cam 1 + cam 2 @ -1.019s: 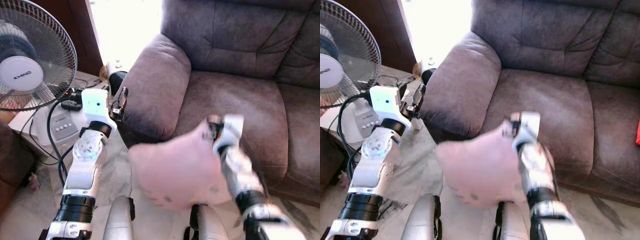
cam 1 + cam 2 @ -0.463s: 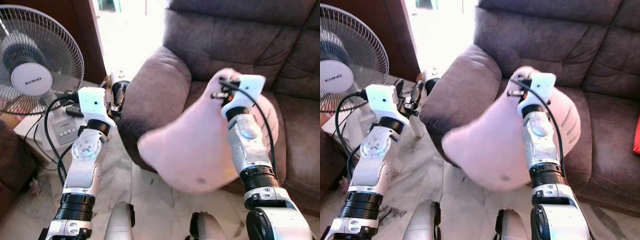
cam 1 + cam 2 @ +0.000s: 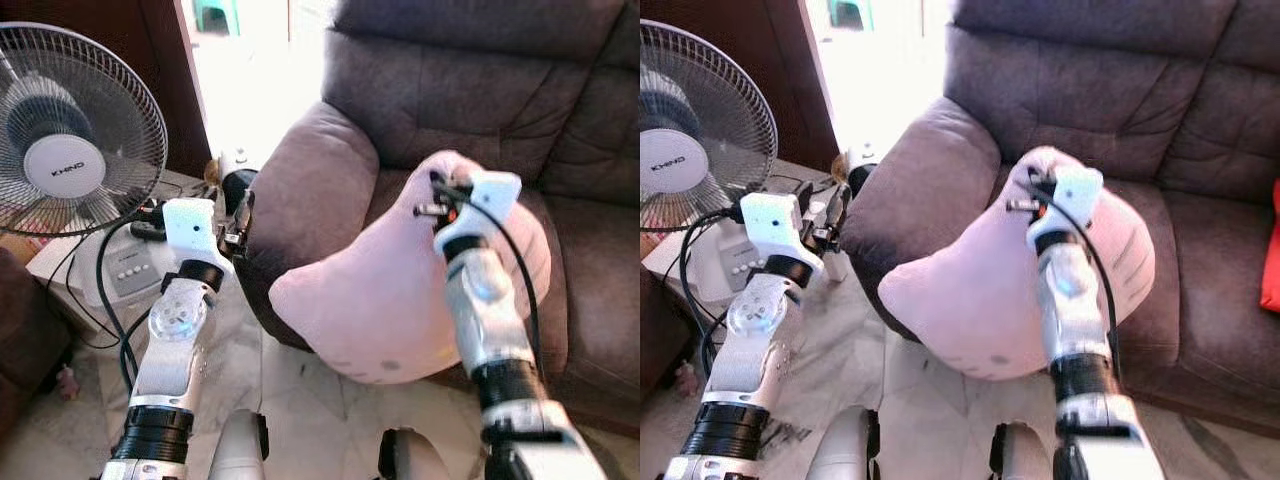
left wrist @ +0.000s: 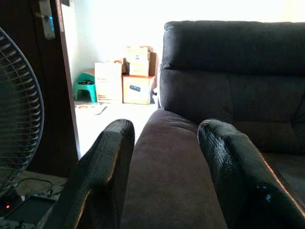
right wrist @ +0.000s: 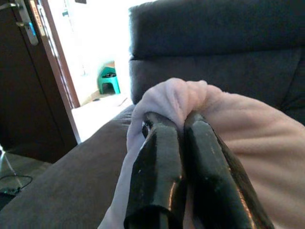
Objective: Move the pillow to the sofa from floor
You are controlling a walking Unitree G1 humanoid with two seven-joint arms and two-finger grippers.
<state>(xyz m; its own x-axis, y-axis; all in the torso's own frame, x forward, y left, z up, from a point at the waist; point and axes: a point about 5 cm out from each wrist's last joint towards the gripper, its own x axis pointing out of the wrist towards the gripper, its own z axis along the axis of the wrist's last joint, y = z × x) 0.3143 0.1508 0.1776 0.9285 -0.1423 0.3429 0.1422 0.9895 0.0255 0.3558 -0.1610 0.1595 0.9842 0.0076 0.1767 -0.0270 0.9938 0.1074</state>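
Pink pillow (image 3: 400, 300) is pinched by the right gripper (image 5: 178, 129), hanging toward 7 o'clock; sofa (image 3: 560, 250) seat lies at 12 o'clock.

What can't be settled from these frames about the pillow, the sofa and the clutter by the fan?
- Whether the pillow already rests on the sofa seat: the pillow and right arm cover that contact in both eye views.
- The pillow's printed face: cut to faint marks along its lower edge.
- Small items behind the left gripper, beside the fan: washed out by doorway glare.
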